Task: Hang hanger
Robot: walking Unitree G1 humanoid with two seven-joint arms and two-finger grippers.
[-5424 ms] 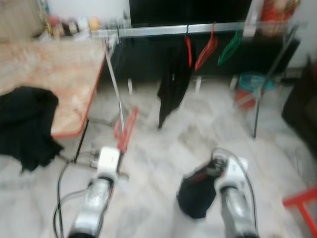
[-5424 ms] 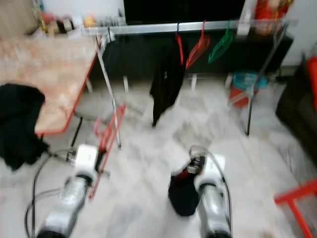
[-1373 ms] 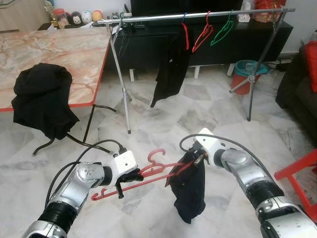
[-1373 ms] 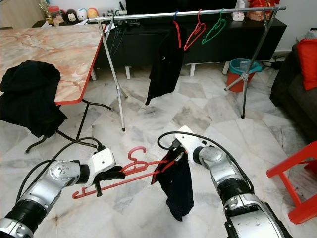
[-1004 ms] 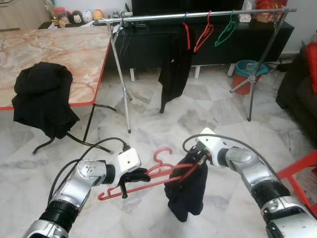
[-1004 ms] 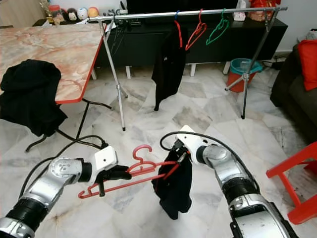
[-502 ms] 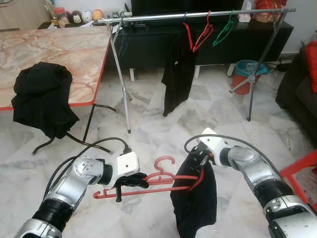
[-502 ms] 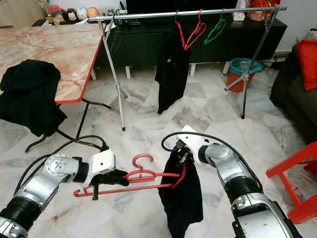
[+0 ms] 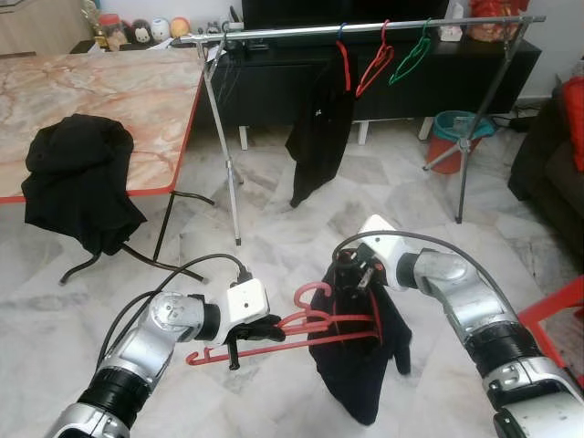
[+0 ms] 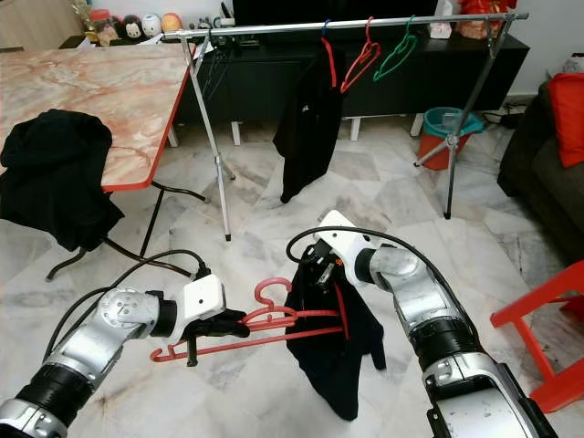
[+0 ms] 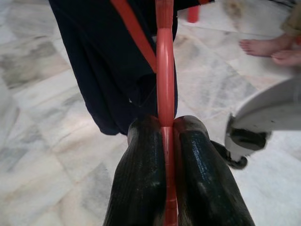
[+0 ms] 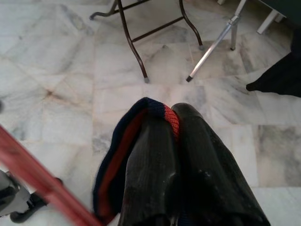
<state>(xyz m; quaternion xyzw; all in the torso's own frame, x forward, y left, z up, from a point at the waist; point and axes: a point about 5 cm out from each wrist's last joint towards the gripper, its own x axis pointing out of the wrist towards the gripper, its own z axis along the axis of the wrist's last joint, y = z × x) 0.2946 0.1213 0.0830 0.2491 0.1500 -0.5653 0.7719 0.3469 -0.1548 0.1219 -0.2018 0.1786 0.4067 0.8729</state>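
Open marble floor [image 9: 274, 228] ahead to the rack rail [image 9: 274, 33] (table [image 9: 109, 100] crowding its left end, three hangers right).

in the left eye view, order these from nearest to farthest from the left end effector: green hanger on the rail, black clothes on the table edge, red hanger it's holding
1. red hanger: clamped in the left end effector, low in front of the robot.
2. black clothes: draped over the table edge, on the robot's left.
3. green hanger: on the rail, far ahead and to the right.
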